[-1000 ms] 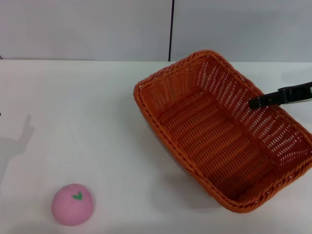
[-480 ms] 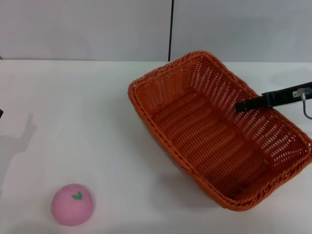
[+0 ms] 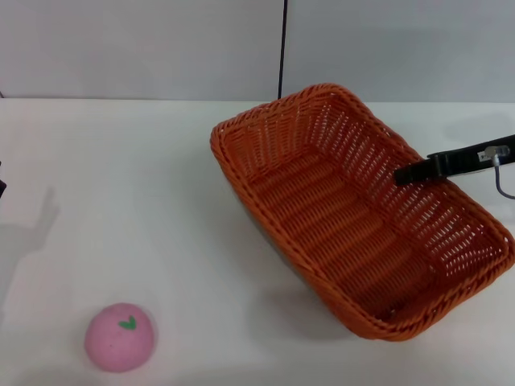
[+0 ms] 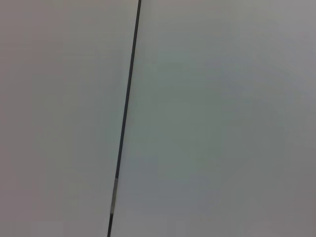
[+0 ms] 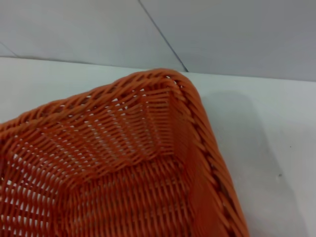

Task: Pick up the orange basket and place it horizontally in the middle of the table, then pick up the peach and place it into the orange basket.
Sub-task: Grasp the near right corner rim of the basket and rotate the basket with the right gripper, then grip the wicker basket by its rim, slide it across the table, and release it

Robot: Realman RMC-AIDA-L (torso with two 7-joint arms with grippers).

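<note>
Right pincer [image 3: 402,174] closing on the right long wall of the orange basket [image 3: 354,217], which sits askew on the right half of the white counter [image 3: 121,177]; peach [image 3: 120,336] near left.

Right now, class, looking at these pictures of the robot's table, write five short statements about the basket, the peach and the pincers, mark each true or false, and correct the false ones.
1. The peach lies inside the basket. False: it sits on the table, apart from the basket, toward the robot's left.
2. The basket holds nothing. True.
3. The right pincer reaches over the basket's right-hand long rim. True.
4. The left pincer holds the peach. False: no pincer is near it.
5. The basket lies square to the table's edge. False: it sits at a slant.
</note>
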